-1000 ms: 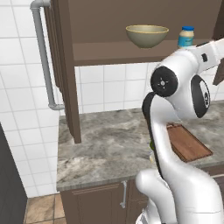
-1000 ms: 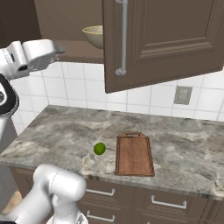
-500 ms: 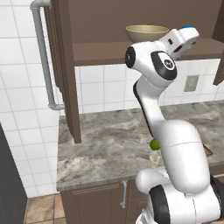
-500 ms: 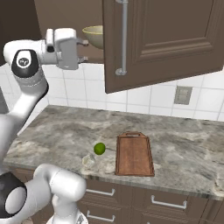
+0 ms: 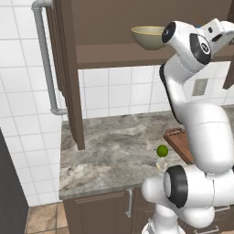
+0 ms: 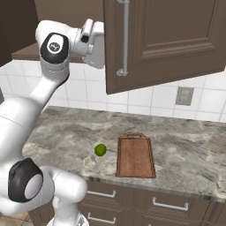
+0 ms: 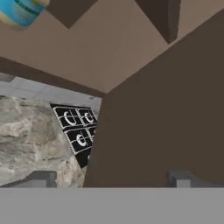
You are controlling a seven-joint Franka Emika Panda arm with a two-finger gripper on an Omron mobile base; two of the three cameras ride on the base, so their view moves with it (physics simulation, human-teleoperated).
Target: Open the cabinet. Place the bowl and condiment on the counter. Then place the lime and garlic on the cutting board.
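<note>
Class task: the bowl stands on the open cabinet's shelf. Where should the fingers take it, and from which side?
Probably grip the bowl by its rim on the near, open side of the cabinet, coming in level from the front. It stands upright on the shelf, wide and round, so one finger inside the wall and one outside suits it.

We list a glossy white, round-shelled robot arm [image 5: 192,119] built of bulbous links. We record dark charcoal circular joint caps: one on its lower base segment [image 6: 24,185], one at its upper joint bearing a faint pale mark [image 6: 54,46]. We note a boxy white hand housing [image 6: 92,42] with a dark recess.
</note>
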